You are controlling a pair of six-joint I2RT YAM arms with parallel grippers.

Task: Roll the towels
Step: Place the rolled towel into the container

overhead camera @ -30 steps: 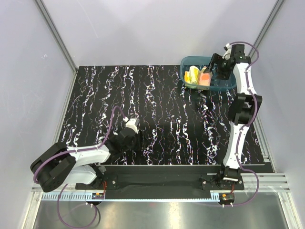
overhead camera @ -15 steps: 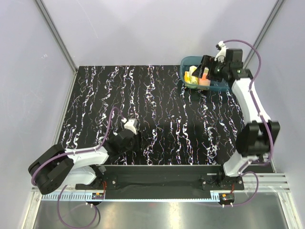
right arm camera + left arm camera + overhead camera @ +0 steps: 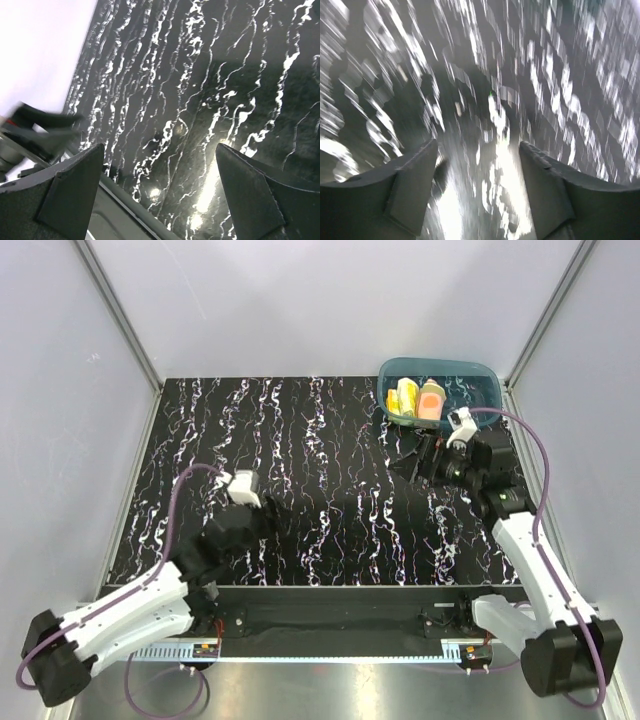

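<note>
Lab test cell, plain grey walls (image 3: 300, 300), aluminium framing (image 3: 118, 315), marbled tabletop (image 3: 330, 490)

Two robot arms, the left arm (image 3: 130, 605) and the right arm (image 3: 525, 550), stand at one black marbled table (image 3: 330, 440). Two grippers: the left gripper (image 3: 477, 185), the right gripper (image 3: 160, 195). One teal tub (image 3: 441, 362) holds three towels: two yellow towels (image 3: 405, 395), one orange towel (image 3: 430, 400).
</note>
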